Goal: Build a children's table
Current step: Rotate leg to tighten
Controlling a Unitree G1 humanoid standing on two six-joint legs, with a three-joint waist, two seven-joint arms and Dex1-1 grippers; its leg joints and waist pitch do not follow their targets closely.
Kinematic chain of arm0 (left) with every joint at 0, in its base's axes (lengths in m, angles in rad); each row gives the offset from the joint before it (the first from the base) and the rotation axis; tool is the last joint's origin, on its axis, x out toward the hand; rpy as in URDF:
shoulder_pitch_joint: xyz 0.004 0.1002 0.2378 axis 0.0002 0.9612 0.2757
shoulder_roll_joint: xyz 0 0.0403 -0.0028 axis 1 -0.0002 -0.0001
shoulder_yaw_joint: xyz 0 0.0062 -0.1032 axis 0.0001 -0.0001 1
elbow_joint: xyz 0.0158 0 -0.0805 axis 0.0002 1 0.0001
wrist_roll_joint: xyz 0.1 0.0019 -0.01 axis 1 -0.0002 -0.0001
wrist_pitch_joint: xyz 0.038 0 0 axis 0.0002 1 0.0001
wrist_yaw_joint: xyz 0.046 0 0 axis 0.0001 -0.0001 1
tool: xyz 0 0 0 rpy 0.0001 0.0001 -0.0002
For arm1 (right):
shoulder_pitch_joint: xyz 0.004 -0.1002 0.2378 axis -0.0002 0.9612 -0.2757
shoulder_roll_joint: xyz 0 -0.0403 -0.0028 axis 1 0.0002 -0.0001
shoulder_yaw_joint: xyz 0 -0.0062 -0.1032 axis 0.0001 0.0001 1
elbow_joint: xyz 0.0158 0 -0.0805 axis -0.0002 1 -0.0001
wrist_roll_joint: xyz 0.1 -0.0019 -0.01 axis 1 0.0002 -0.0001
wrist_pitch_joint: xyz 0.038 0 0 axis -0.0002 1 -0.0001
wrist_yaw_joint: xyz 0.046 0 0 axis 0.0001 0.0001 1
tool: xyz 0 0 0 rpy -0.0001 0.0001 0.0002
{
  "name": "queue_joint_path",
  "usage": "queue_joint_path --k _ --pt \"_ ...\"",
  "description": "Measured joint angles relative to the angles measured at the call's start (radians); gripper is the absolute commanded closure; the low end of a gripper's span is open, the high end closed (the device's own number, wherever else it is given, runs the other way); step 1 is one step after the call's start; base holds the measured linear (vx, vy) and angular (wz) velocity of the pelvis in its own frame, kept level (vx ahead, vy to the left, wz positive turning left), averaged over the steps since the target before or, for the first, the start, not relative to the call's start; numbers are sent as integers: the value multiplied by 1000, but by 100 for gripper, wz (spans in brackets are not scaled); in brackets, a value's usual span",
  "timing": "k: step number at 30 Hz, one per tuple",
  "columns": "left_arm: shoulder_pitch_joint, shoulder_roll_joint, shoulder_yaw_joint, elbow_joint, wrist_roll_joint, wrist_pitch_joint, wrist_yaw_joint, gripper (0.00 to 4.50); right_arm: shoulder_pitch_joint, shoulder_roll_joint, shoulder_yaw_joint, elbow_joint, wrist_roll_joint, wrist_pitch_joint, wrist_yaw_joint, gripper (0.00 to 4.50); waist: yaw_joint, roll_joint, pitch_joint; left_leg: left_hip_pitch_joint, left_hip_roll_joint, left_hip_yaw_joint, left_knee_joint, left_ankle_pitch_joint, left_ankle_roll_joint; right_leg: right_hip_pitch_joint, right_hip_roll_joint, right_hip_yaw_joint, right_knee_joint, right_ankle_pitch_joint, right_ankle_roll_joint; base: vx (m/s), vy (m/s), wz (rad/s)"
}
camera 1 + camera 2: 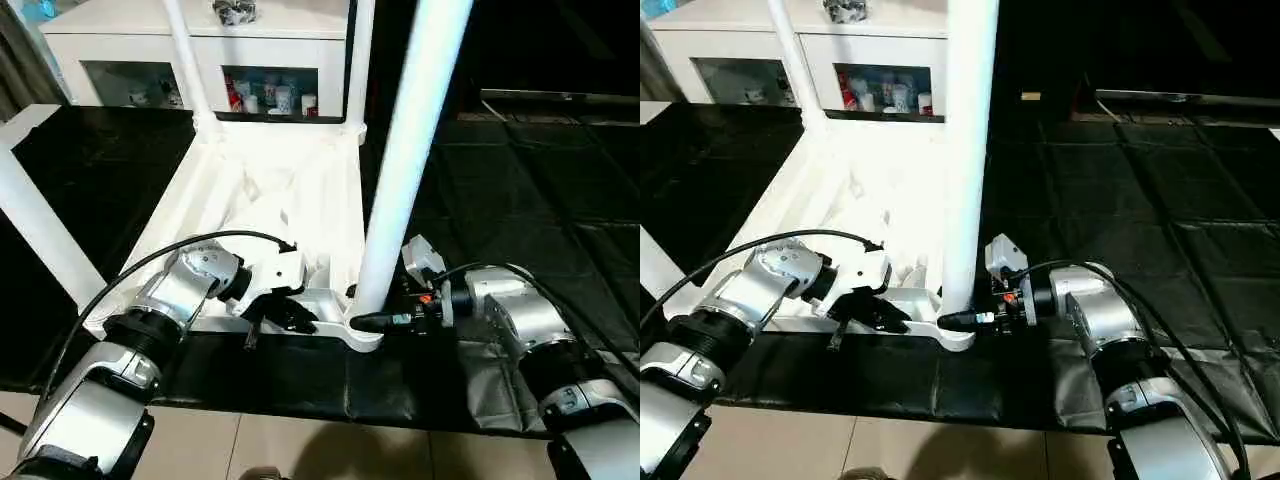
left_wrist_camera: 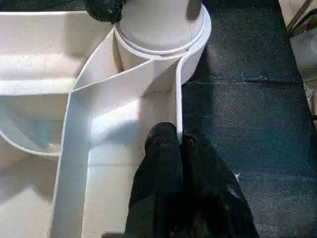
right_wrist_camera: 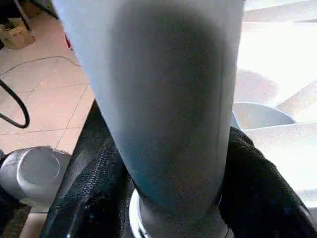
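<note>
Near-corner leg (image 1: 405,170) stands in its socket.
Your left gripper (image 2: 179,148) pinches the upturned tabletop's rim (image 2: 179,106); right gripper (image 3: 163,198) has fingers either side of the leg's base, grip unclear. All four legs look placed; seating left.

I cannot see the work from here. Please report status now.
Left gripper shut on tabletop rim. Right gripper around near leg at its base. Leg upright in corner socket. Nothing in the way.

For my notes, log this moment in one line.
left gripper: shut on tabletop rim | right gripper: around near-corner leg base | leg upright in socket
</note>
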Motion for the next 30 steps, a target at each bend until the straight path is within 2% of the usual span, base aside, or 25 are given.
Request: queue_joint_path --k 14,18,22,26,28,29,30 --pt "-4 -9 1 10 -1 5 8 450 3 4 -5 0 0 2 -1 243 0 0 0 0 0 0 1 0 0 0 0 0 1 0 0 0 0 0" --pt "-4 -30 15 17 -1 49 26 450 56 19 -32 -53 11 27 -50 243 2 1 -1 2 0 1 1 0 -1 3 0 2 2 -1 1 0 0 0" --pt "-14 -64 42 52 1 120 117 450 121 56 -82 -113 11 49 -220 244 -6 6 -4 10 0 3 1 0 -6 8 0 5 4 -3 5 0 0 0" --pt "-16 -112 71 65 3 203 231 450 135 103 -125 -121 -8 71 -411 246 -40 7 -5 19 0 3 -1 1 -8 17 0 4 0 -3 6 0 0 0" --pt "-17 -153 107 67 3 282 323 450 121 156 -159 -106 -35 96 -562 246 -66 9 -5 27 1 2 -2 1 -8 26 0 -2 -7 -3 6 0 0 0" --pt "-17 -166 120 67 3 306 353 450 107 173 -170 -91 -41 103 -607 246 -76 9 -5 27 1 1 -2 1 -8 27 -1 -3 -9 -3 6 0 0 0" --pt "-20 -191 143 67 2 343 410 450 77 203 -188 -61 -55 115 -695 246 -95 9 -5 26 1 -2 -1 1 -8 28 -1 -7 -12 -3 6 0 0 0"
